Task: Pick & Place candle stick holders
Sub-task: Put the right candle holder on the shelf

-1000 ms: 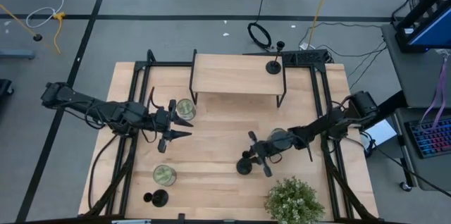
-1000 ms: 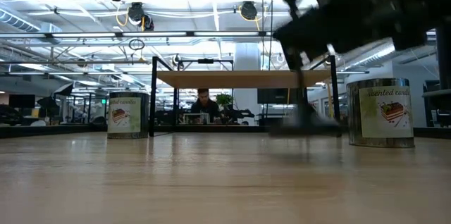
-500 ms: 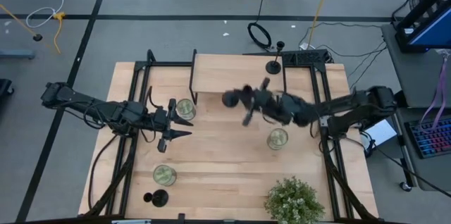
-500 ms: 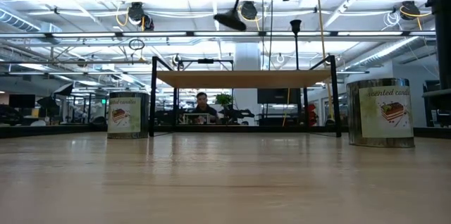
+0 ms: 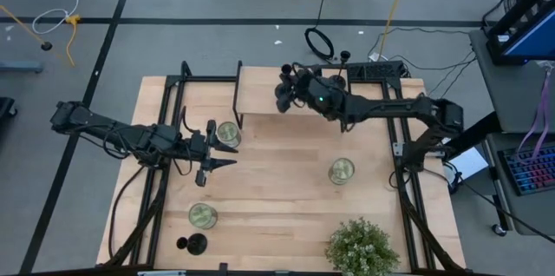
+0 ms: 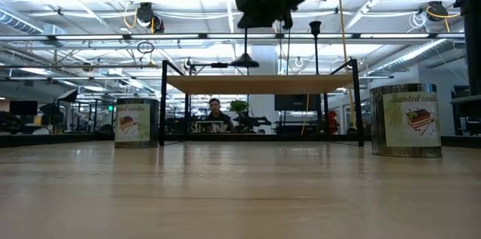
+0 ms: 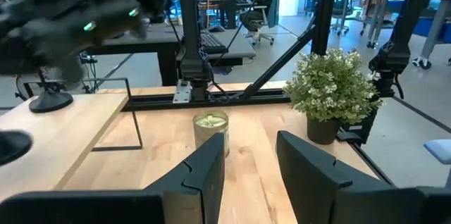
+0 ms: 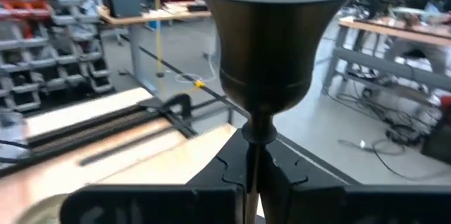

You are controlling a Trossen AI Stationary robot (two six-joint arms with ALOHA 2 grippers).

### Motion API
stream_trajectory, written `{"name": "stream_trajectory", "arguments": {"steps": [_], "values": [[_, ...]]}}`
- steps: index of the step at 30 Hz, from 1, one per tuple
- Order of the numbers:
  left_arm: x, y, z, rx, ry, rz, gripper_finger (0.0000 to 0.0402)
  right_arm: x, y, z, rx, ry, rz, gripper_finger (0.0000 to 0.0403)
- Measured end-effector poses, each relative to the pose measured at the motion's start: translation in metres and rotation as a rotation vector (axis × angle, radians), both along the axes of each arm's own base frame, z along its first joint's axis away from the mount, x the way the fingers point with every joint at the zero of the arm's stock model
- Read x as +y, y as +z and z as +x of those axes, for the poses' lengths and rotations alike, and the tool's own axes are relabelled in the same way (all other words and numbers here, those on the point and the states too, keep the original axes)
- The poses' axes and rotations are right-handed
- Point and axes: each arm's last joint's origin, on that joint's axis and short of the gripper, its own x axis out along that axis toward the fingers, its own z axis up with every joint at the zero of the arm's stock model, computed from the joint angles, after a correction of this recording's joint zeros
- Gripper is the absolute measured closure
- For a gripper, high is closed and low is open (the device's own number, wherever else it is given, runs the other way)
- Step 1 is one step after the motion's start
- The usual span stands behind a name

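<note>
My right gripper [image 5: 293,90] is shut on a black candle stick holder [image 6: 246,52], held upright over the left part of the raised wooden shelf [image 5: 295,101] at the table's far side. Its cup [image 8: 275,34] fills the right wrist view. A second holder [image 5: 336,82] stands by its round base on the shelf's right end. A third [image 5: 192,243] stands on the table at the near left. My left gripper [image 5: 221,156] is open and empty over the table's left middle. My right gripper pinches the holder's thin stem [image 8: 251,155] just below the cup, between its two fingers. The fingers come roughly level from the table's right side and lie across the stem. The holder stays upright, and its round base [image 6: 246,62] hangs a little above the shelf top.
Three scented-candle tins stand on the table: one by the shelf's left leg [image 5: 228,134], one at the near left [image 5: 202,216], one right of the middle [image 5: 341,171]. A leafy potted plant [image 5: 362,248] stands at the near edge. The shelf's black legs [image 6: 163,104] stand on the table.
My right gripper has lifted the holder off the table's near middle and carried it up and toward the far edge, over the shelf's left part. The holder has stayed in its hold and now hangs upright there.
</note>
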Motion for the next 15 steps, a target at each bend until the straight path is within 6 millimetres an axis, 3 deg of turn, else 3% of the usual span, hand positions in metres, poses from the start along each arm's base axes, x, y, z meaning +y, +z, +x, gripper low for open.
{"name": "stream_trajectory", "arguments": {"steps": [7,15], "values": [[0.0,0.0,0.0,0.004,-0.001,-0.033,0.0266,-0.028,-0.025,0.005,0.021,-0.076,0.056,0.0393],[0.0,-0.002,0.0,0.02,-0.006,-0.024,0.0266,-0.045,-0.03,0.002,0.007,-0.129,0.064,0.0391]]}}
